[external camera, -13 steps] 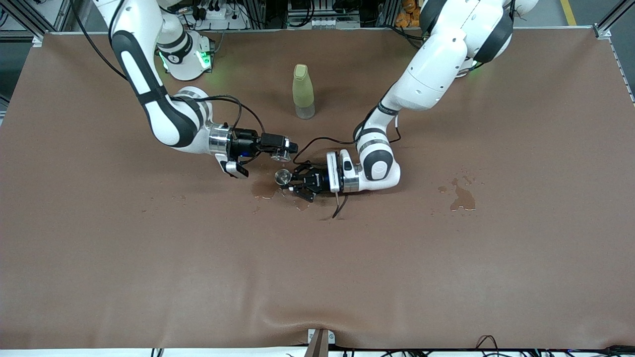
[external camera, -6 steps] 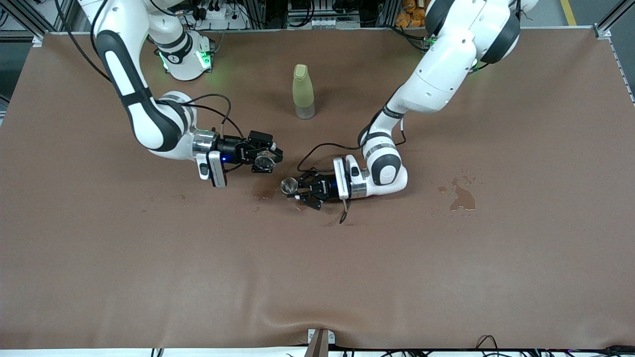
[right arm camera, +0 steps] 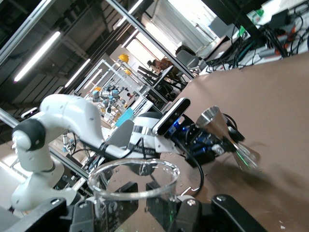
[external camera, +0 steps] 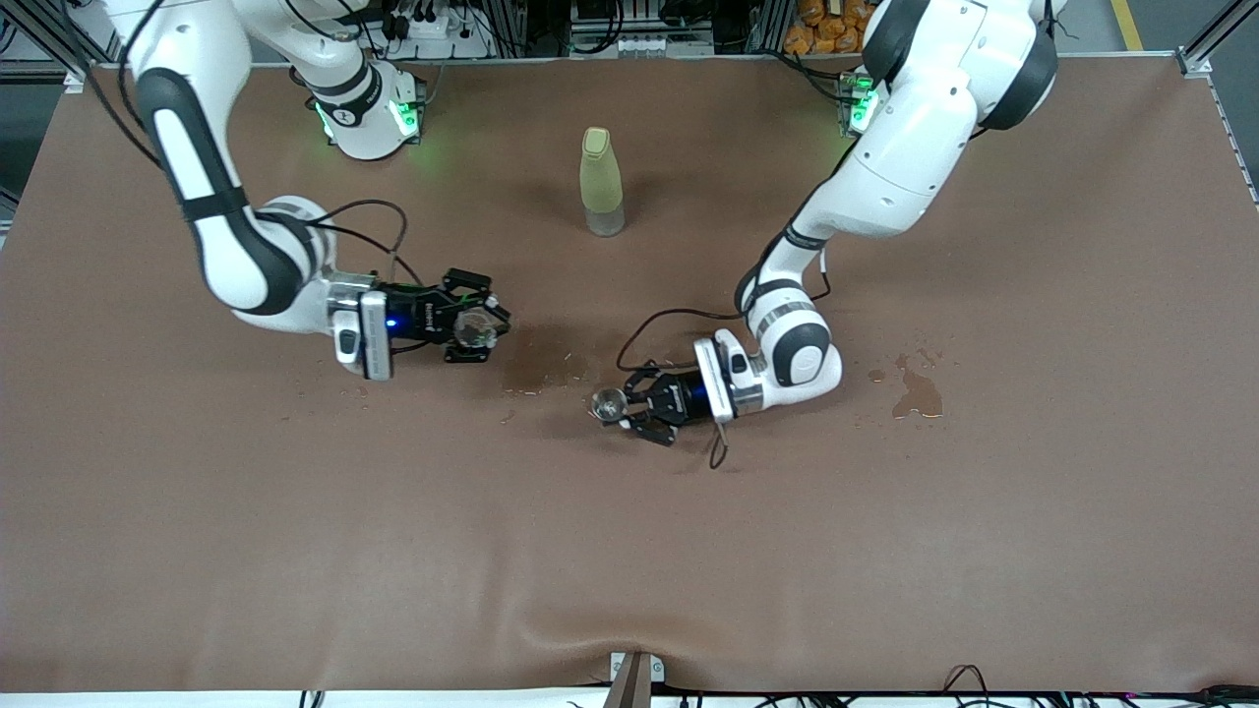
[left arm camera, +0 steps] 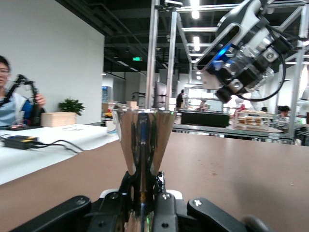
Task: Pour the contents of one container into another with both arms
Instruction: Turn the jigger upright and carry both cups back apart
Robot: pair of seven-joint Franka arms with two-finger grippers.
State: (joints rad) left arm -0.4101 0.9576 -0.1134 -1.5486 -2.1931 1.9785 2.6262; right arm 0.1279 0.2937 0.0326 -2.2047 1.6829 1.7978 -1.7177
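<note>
Front view shows the left gripper (external camera: pixel 622 405) pinching a small steel cone-shaped cup (external camera: pixel 606 403), low over the middle of the tabletop (external camera: pixel 629 551), with its mouth turned upward. In the left wrist view that steel cup (left arm camera: pixel 143 145) stands upright between the closed fingers, its long axis vertical. The right gripper (external camera: pixel 482 326) is clamped on a clear glass cup (external camera: pixel 475 325), whose rim (right arm camera: pixel 134 180) shows in the right wrist view, over the tabletop toward the right arm's end. The two cups are well apart, with a dark wet patch (external camera: pixel 541 366) on the tabletop between them. A second spill (external camera: pixel 917 391) lies toward the left arm's end, and a pale green bottle (external camera: pixel 601 182) stands upright close to the edge where the bases are. For pouring, the key relation is that each cup lies sideways from the other across the wet patch, each gripper pointing at the other; one mouth would have to be brought above the other before tipping.
</note>
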